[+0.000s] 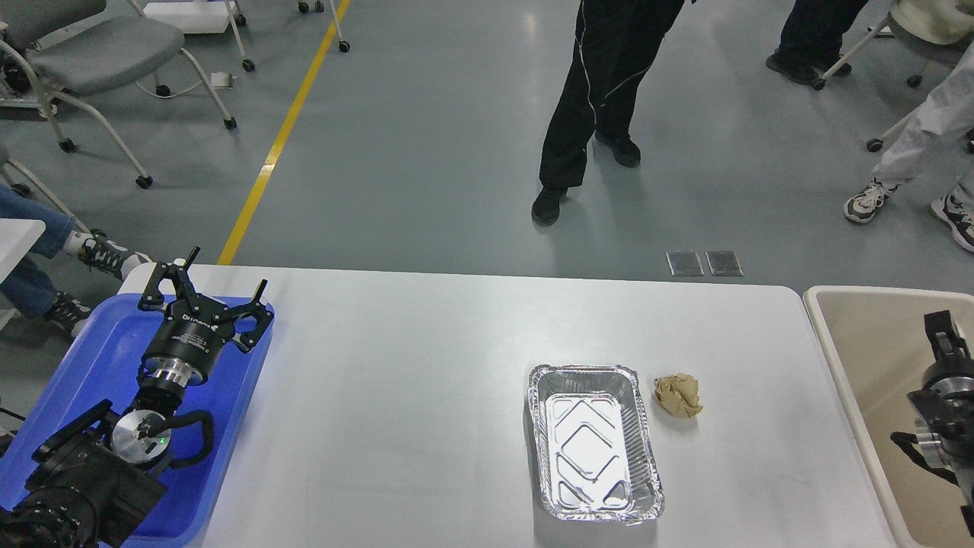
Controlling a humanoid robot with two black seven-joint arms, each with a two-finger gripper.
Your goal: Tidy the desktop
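The white desktop fills the lower middle of the head view. An empty foil tray lies on it right of centre. A crumpled tan paper ball lies just right of the tray's far corner, apart from it. My left gripper is open and empty, held over the blue plastic tray at the desktop's left end. My right gripper hangs over the beige bin at the right edge; it is seen end-on and dark, so its fingers cannot be told apart.
A person in black trousers stands beyond the desktop's far edge. Other people's legs and wheeled chairs stand on the grey floor at far left and far right. A yellow floor line runs away at left.
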